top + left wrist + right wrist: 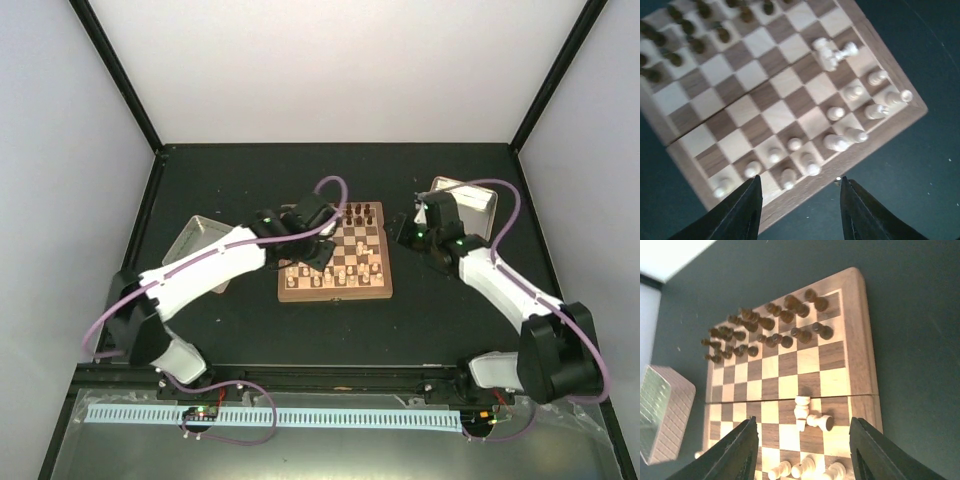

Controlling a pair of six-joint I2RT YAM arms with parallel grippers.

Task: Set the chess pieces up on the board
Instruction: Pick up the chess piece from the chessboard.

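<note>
**Item 1.** Small square wooden chessboard (335,255) with dark brown and light tan checks and a brown rim. It is laid flat on the dark surface (250,330), between the two arms.

**Item 2.** Tiny pale cream chess pieces (835,113). Most are stood upright in the two rows of the chessboard nearest the arm bases. A small cluster (807,415) is found nearer mid-board on the right side, with at least one piece lying on its side.

**Item 3.** Tiny dark brown pieces (765,330). These are gathered on the far rows of the chessboard.

**Item 4.** Shallow rectangular grey left tray (190,240). It is set on the surface left of the chessboard and largely covered by the left arm. Its contents cannot be made out.

**Item 5.** Shallow rectangular grey right tray (480,200). It is set at the far right and partly covered by the right arm. Its contents cannot be made out.

**Item 6.** Left end effector (800,200). It is held above the left-middle part of the chessboard, fingers spread, with nothing grasped.

**Item 7.** Right end effector (802,450). It is held just off the right side of the chessboard, fingers parted, with nothing grasped.
</note>
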